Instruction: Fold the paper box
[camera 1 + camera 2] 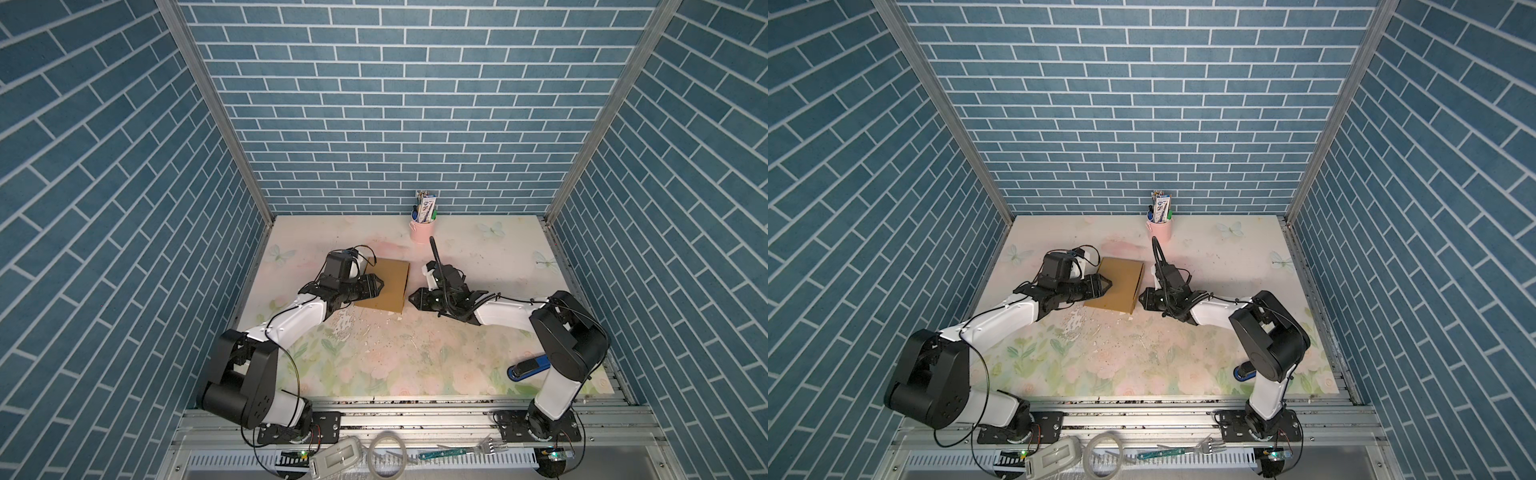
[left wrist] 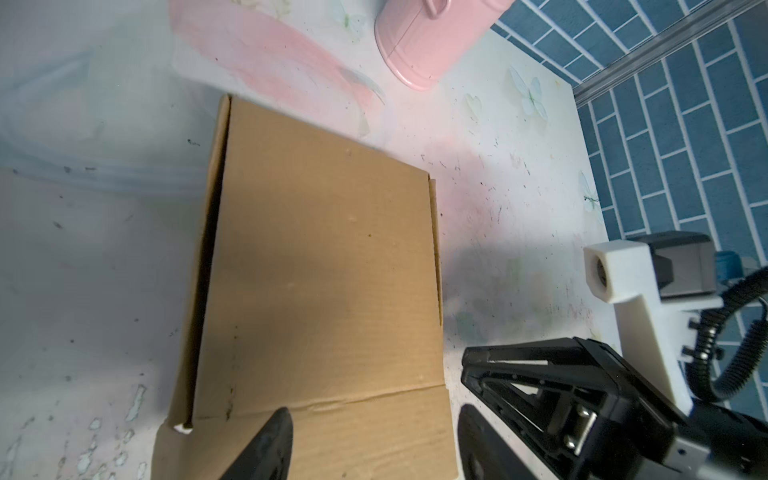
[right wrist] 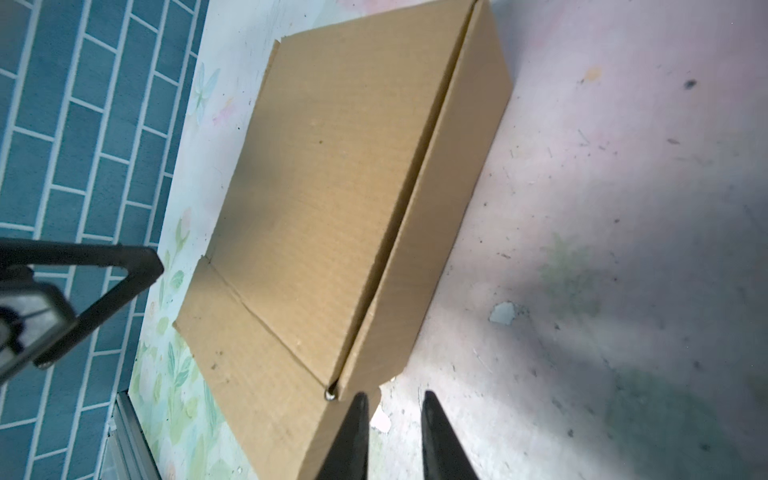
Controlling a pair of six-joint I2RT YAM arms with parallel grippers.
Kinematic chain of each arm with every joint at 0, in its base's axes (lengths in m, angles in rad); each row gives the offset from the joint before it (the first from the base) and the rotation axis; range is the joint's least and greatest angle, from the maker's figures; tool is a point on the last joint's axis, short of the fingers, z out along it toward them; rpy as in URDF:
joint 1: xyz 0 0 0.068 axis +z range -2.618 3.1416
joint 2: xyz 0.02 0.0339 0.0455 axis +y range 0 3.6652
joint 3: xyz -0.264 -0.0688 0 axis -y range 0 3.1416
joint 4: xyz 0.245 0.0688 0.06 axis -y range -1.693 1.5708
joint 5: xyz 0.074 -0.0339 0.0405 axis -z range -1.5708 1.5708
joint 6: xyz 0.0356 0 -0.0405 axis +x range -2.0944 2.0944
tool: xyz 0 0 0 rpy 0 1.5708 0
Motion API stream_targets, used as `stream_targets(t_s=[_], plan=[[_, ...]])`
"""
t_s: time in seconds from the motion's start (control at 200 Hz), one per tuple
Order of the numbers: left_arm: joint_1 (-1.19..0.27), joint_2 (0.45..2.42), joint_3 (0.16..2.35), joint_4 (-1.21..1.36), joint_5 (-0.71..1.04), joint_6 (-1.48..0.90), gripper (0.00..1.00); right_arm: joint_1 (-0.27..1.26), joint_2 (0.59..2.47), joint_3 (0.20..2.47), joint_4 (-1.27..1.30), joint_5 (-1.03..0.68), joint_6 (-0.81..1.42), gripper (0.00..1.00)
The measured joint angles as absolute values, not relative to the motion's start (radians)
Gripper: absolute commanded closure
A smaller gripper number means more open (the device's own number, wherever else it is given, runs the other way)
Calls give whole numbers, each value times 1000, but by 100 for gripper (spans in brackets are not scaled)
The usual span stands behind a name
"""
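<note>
Right pincer (image 3: 395,398) ajar, wrist view, beside box (image 3: 332,187)

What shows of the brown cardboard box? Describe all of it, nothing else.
The plain brown corrugated cardboard box is shallow, squarish and unprinted. Its lid lies shut and flat, with a crease along one end and a dark slit where it meets one side wall. It lies flat on the floral table cover, left of centre. The open left end effector hangs over its left part; the right end effector, slightly parted, sits at its near right corner. Contact cannot be told.
</note>
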State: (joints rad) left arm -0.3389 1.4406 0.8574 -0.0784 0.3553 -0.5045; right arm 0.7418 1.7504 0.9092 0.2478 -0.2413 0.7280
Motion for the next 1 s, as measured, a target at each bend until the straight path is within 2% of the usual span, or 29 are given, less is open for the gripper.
stream_targets(t_s=[0.245, 0.595, 1.0], plan=[[-339, 1496, 922, -156, 226, -484, 35, 742, 1703, 838, 323, -205, 728, 76], [-343, 1678, 1044, -194, 180, -431, 34, 742, 1676, 743, 448, -176, 725, 76], [-465, 1730, 1129, -234, 115, -315, 33, 742, 1676, 670, 609, -188, 671, 75]])
